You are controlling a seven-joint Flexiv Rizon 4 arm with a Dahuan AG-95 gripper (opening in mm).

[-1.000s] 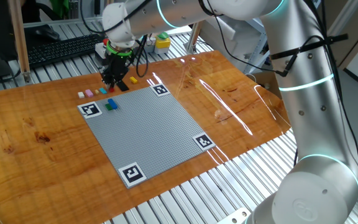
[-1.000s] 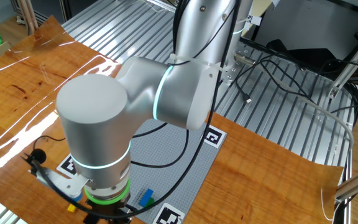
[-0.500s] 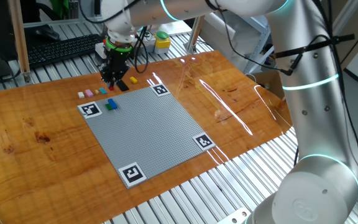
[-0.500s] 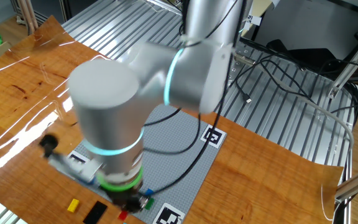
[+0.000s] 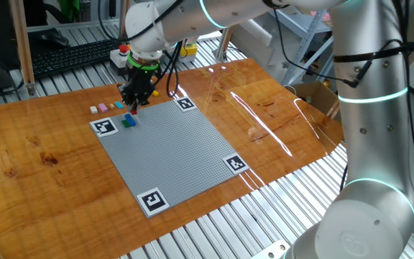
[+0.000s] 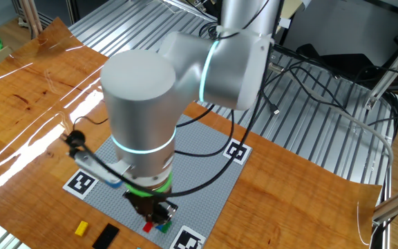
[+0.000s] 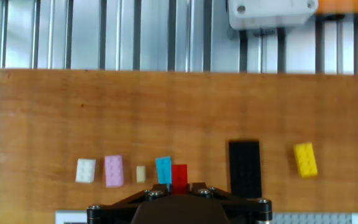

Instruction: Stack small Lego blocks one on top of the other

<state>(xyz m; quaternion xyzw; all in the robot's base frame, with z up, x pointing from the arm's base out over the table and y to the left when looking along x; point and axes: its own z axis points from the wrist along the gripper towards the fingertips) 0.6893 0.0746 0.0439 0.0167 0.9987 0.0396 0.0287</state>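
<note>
Your wooden tabletop (image 5: 42,144) carried loose Lego bricks in a row beside the grey baseplate (image 5: 171,151). Your hand (image 5: 135,101) pointed down, its jaws narrowed on the red brick (image 7: 179,175), lifted clear, probably so it could be stacked onto another.

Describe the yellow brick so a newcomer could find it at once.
Find the grey studded plate; a row of small bricks lies on the wood along one edge. The yellow brick ends that row, just past the long black brick.
</note>
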